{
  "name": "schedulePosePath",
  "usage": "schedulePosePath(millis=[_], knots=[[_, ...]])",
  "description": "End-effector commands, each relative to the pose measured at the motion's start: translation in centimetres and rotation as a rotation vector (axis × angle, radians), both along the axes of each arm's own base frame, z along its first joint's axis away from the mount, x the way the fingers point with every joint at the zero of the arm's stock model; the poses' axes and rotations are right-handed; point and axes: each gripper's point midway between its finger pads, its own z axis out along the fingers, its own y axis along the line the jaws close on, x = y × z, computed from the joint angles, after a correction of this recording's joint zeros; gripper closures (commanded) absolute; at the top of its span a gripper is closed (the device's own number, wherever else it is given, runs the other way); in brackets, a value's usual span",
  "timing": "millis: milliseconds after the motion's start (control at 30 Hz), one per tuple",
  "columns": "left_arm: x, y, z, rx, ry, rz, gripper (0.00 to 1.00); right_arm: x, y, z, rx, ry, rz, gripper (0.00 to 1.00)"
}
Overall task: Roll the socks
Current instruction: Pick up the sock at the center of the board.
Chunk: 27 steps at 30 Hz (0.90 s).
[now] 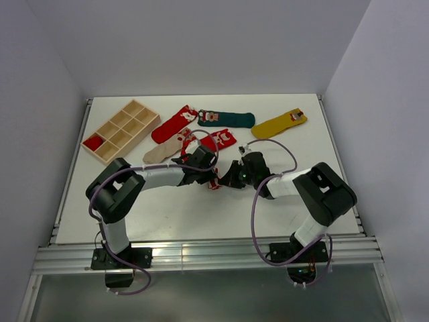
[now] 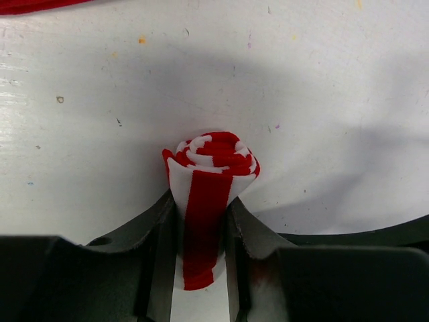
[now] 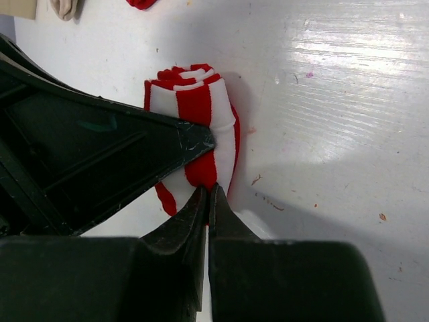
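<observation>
A red-and-white striped sock (image 2: 212, 161) is rolled into a tight bundle, and my left gripper (image 2: 201, 225) is shut on it, one finger on each side. In the right wrist view the same striped sock (image 3: 201, 114) lies on the table. My right gripper (image 3: 208, 192) is shut, its tips touching the roll's lower edge; I cannot tell whether they pinch fabric. From above, both grippers meet at the roll (image 1: 215, 183) mid-table. Loose socks lie behind: red (image 1: 173, 125), dark green (image 1: 228, 119), mustard yellow (image 1: 279, 124), beige (image 1: 163, 151), and another red one (image 1: 220, 139).
A wooden compartment tray (image 1: 121, 129) stands at the back left, with something red (image 1: 92, 142) in its near corner cell. White walls close in the table (image 1: 201, 215) on three sides. The left gripper's dark finger (image 3: 100, 154) fills the left of the right wrist view.
</observation>
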Motion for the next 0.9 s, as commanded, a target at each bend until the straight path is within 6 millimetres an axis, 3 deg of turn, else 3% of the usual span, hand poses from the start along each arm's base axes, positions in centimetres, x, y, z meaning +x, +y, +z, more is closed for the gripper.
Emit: schedulePosePath(millis=[0,133,300,700,867], knots=[[-6.0,3.9,-5.4,0.169,0.206,-0.087,0.73,-0.2,-1.6,-2.5,-0.069,0.044,-0.043,1.00],[-6.1,4.0,-5.3,0.151,0.201,-0.090,0.58,-0.4,-1.9,-3.3,-0.069,0.084,-0.049,1.00],[-6.2,4.5,-5.2,0.130,0.195,-0.082,0.48,-0.7,-2.4,-4.3,-0.077,0.130,-0.054,1.00],[-5.9,4.8,-5.5,0.125,0.197,-0.093,0.48,-0.7,-2.5,-4.7,-0.073,0.158,-0.044,1.00],[-6.0,4.9,-6.5,0.142,0.221,-0.094,0.53,-0.7,-2.1,-4.9,-0.056,0.173,-0.035,1.00]])
